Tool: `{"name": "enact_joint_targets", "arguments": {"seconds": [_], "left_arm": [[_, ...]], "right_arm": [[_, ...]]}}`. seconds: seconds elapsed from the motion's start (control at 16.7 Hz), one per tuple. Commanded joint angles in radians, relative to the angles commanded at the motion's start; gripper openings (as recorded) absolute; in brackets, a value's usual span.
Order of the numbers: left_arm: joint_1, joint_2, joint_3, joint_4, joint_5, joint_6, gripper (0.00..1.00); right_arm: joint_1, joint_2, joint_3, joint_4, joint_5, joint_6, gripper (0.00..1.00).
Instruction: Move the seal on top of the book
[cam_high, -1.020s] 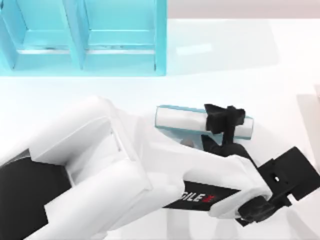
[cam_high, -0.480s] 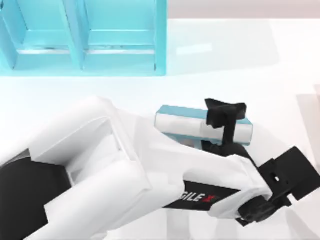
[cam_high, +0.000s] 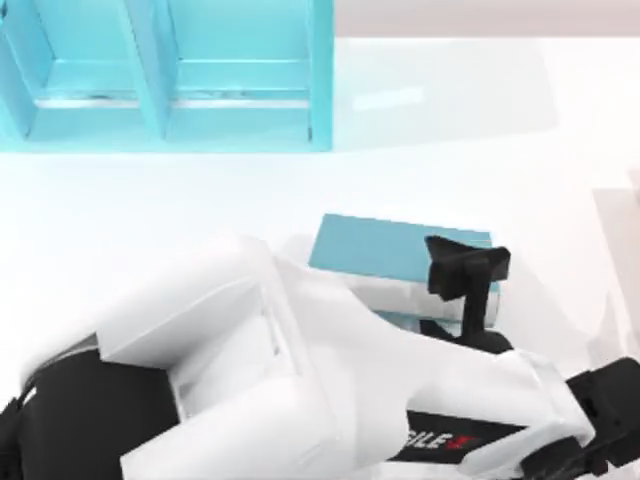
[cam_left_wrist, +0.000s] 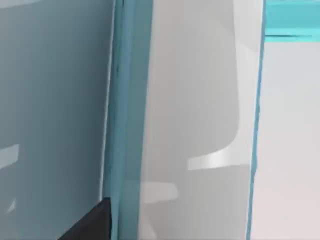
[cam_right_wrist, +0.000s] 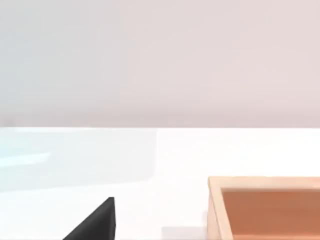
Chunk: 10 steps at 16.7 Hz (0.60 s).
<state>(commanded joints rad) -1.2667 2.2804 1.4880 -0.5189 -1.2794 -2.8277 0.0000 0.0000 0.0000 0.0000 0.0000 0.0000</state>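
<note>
The book (cam_high: 385, 245) is tilted, partway through tipping over, at the table's middle right, teal cover up and white page edges facing the front. My left gripper (cam_high: 468, 272) hangs over its right end, black and pointing down. My left arm covers the book's front edge. In the left wrist view the book's cover (cam_left_wrist: 50, 100) and its white page edges (cam_left_wrist: 195, 100) are very close, with one black fingertip (cam_left_wrist: 87, 225) at the picture's edge. The seal is hidden. A black fingertip (cam_right_wrist: 95, 222) of my right gripper shows in the right wrist view, above bare table.
A large light-blue compartment shelf (cam_high: 165, 75) stands at the back left. My left arm's white body (cam_high: 300, 380) spans the front of the table. A wooden box (cam_right_wrist: 215, 210) sits near the right gripper.
My left arm has shifted right and toward the front, and its gripper has moved slightly right over the book. More of the book's teal cover shows now.
</note>
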Motion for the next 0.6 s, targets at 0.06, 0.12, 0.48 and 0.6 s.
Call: {"name": "enact_joint_targets", "arguments": {"seconds": [0.06,0.12,0.48,0.6], "left_arm": [[-0.02,0.009,0.016,-0.078,0.002,-0.077,1.0],[-0.041,0.018,0.033,-0.163,0.005,-0.16,1.0],[-0.173,0.066,0.124,-0.712,0.026,-0.656,1.0],[-0.21,0.077,0.147,-0.863,0.033,-0.792,1.0]], "right_arm": [[0.0,0.0,0.0,0.0,0.0,0.0,1.0],[0.0,0.0,0.0,0.0,0.0,0.0,1.0],[0.0,0.0,0.0,0.0,0.0,0.0,1.0],[0.0,0.0,0.0,0.0,0.0,0.0,1.0]]}}
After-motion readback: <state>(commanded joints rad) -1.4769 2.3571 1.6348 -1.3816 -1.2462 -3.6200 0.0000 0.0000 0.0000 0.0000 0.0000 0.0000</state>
